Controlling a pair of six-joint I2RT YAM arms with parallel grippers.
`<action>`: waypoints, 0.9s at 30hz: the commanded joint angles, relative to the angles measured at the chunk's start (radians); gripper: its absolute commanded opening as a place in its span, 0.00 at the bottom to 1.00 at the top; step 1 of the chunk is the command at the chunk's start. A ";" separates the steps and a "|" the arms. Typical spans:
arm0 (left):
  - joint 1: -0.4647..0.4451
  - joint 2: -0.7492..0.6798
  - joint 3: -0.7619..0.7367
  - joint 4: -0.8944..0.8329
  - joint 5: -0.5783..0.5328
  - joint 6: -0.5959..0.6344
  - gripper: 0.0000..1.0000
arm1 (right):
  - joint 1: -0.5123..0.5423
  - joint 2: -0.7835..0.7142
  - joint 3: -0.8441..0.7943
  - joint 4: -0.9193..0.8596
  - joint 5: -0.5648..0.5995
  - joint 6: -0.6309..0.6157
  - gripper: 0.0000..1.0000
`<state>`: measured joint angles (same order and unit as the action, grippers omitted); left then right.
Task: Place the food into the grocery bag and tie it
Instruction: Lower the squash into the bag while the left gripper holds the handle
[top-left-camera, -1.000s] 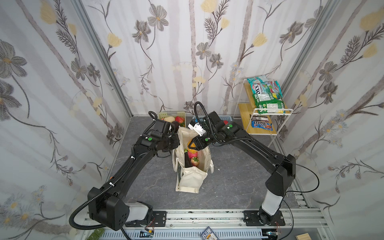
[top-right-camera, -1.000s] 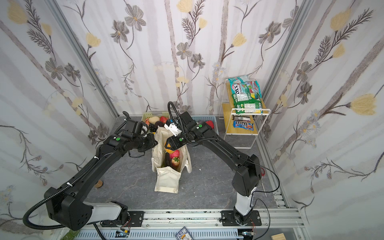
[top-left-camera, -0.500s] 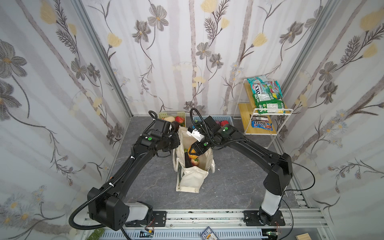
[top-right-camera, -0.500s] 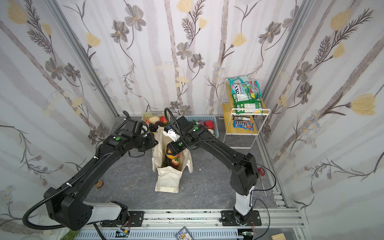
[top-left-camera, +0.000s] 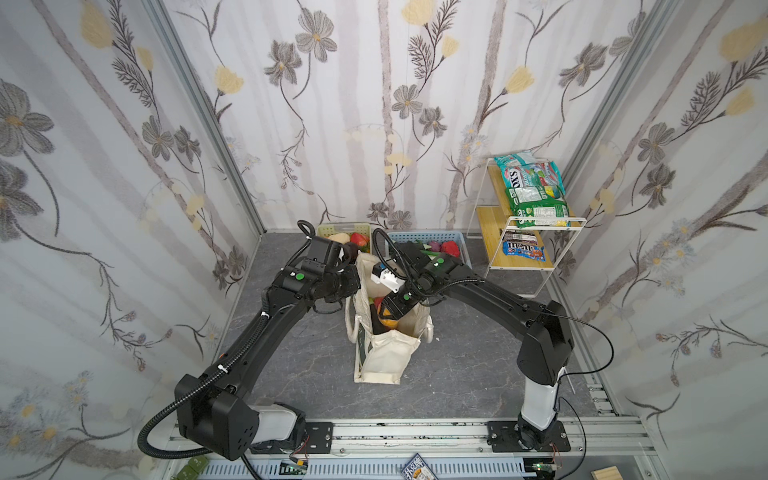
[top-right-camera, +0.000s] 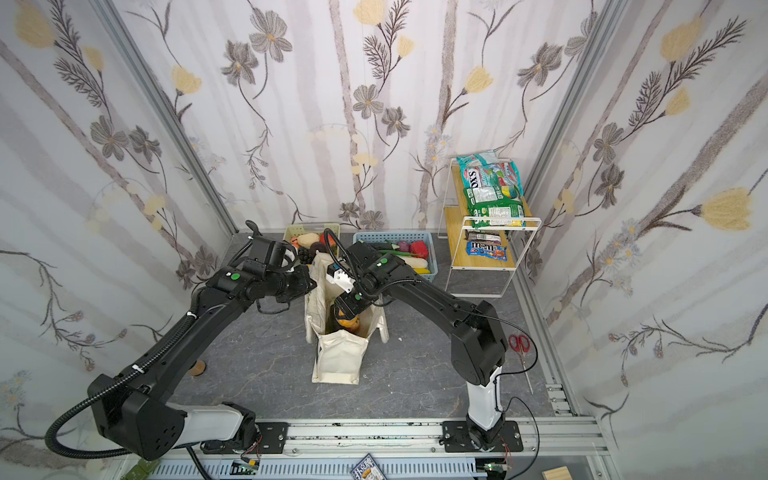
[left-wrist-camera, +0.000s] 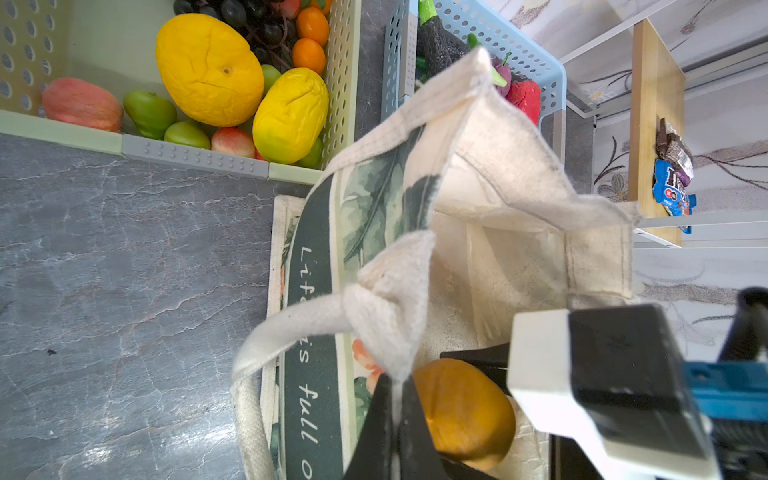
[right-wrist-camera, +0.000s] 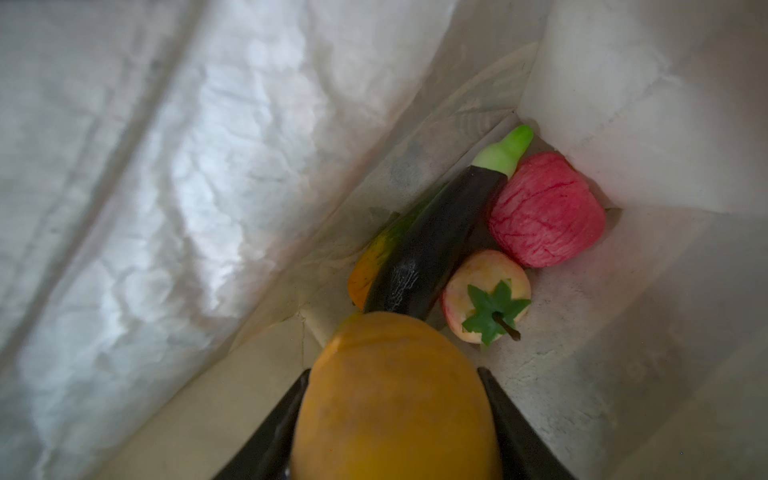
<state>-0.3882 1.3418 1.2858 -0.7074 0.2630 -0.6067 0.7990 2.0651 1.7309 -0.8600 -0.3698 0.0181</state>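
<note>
- We see the left gripper (left-wrist-camera: 392, 399) pressed together on a fold of the grocery bag (top-left-camera: 386, 353) rim, holding the mouth wide; the bag stands upright on the floor between the two arms, just in front of the baskets
- The right gripper (right-wrist-camera: 395, 374) is down inside the mouth, its jaws set apart around an orange fruit (right-wrist-camera: 395, 415) and pinching it from both sides, above the bag bottom
- If we let go from this height, we judge the fruit could land on the eggplant (right-wrist-camera: 432, 245), the red apple (right-wrist-camera: 546, 212) or the small leaf-topped fruit (right-wrist-camera: 486, 291) and bounce or roll, though the cloth sides should contain it
- The hold on the rim is a thin bite of soft canvas; if it slips, the side may sag onto the right wrist and close the mouth
- Drawing the right arm out carelessly could snag the cloth or the strap handle (left-wrist-camera: 291, 322) and tip the bag, since only light toys weigh it down
- More food waits in the pale green basket (left-wrist-camera: 62, 134) and blue basket (left-wrist-camera: 515, 43), with snack packets (top-left-camera: 536, 195) on the wire rack (top-left-camera: 492, 226), so tying is, in our view, far off
- The floor (top-left-camera: 307, 365) is a flat grey marbled sheet, which we think gives the bag little grip
- Floral-papered walls (top-left-camera: 374, 104) box us in on three sides; scissors (top-right-camera: 518, 343) lie near the right arm's base
</note>
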 joint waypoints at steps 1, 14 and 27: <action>0.000 0.005 0.015 0.025 -0.007 -0.001 0.00 | 0.006 0.019 0.004 -0.002 0.032 -0.005 0.57; -0.009 0.020 0.028 0.031 0.014 0.007 0.00 | 0.023 0.080 0.007 0.001 0.070 0.016 0.57; -0.011 0.028 0.033 0.032 0.024 0.016 0.00 | 0.023 0.160 0.036 -0.003 0.064 0.076 0.58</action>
<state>-0.3985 1.3670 1.3098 -0.7044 0.2848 -0.6003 0.8215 2.2089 1.7500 -0.8787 -0.3077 0.0723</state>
